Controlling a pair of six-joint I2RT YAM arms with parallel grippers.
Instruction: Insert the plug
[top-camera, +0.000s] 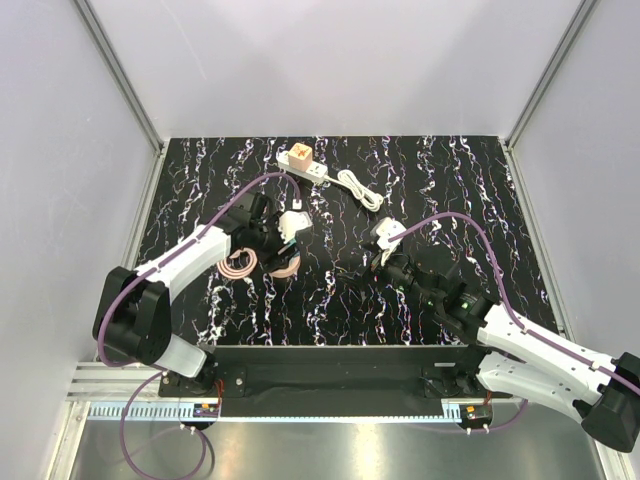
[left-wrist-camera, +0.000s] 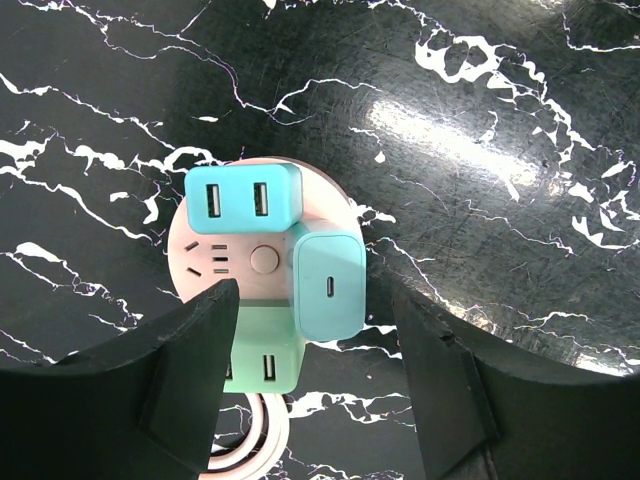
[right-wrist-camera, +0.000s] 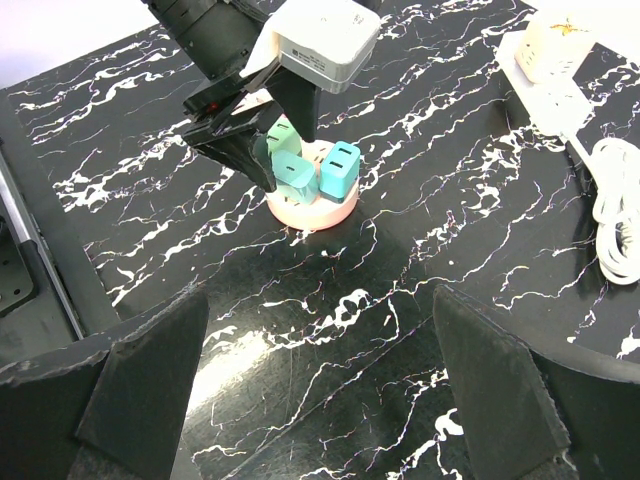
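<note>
Our left tool (left-wrist-camera: 312, 295) hangs partly open over the round socket hub (left-wrist-camera: 262, 260); closing off-centre, we could knock its teal adapters (left-wrist-camera: 328, 280) askew. Our right tool (right-wrist-camera: 320, 300) gapes empty.

Left arm (top-camera: 190, 255) is stretched forward and inward, left gripper (top-camera: 284, 243) pointing down at a slant, fingers (left-wrist-camera: 190, 370) partly spread. Right arm (top-camera: 520, 340) angles in toward centre. Right gripper (top-camera: 372, 262) sits higher, fingers (right-wrist-camera: 140, 385) wide apart.

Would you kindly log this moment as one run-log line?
left tool: open over pink socket hub | right tool: open, empty | power strip: far side
</note>
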